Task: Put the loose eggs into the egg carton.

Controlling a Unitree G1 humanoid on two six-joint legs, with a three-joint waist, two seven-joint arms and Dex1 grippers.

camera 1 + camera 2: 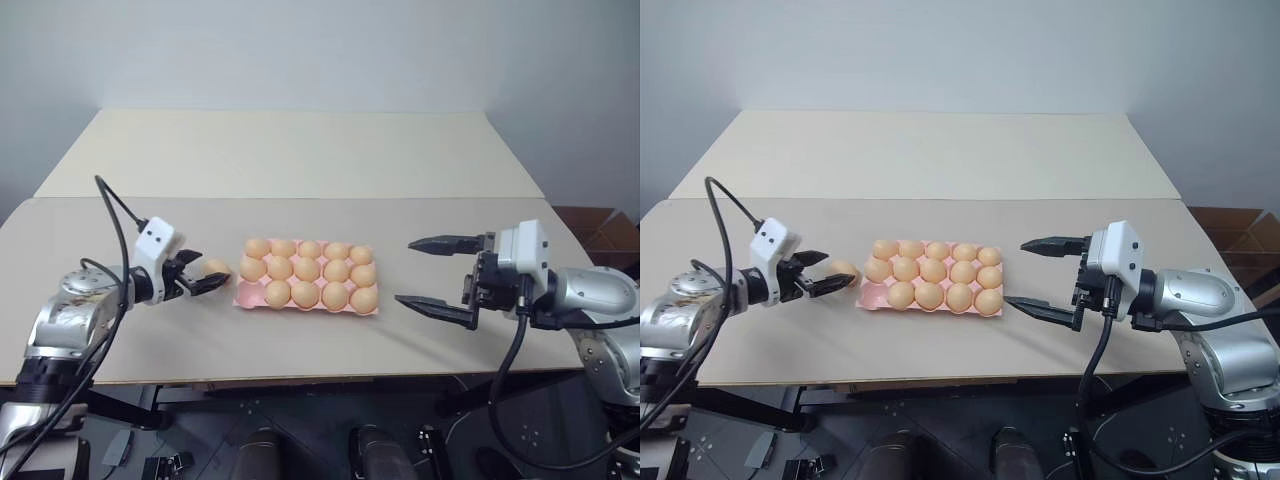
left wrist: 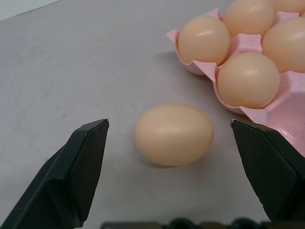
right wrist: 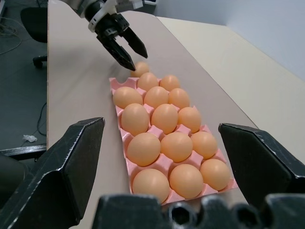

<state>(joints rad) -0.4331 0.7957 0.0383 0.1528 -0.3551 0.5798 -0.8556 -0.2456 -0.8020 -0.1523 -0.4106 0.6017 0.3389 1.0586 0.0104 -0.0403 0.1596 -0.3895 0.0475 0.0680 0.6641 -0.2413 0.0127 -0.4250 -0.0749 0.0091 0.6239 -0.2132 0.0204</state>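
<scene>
One loose egg [image 1: 214,267], light orange-tan, lies on the table just left of the egg carton [image 1: 245,297]. The carton is a flat pink tray with several eggs in its cups. Its near-left corner cup [image 3: 118,82] is bare. My left gripper [image 1: 206,271] is open and low over the table, with a finger on each side of the loose egg [image 2: 174,134], not touching it. My right gripper [image 1: 404,272] stands open to the right of the carton, pointing at it, with nothing between its fingers.
The beige table [image 1: 300,160] stretches far behind the carton, with a seam running across its middle. A brown cardboard box [image 1: 603,226] sits on the floor past the table's right edge. A black cable [image 1: 113,205] loops up from my left wrist.
</scene>
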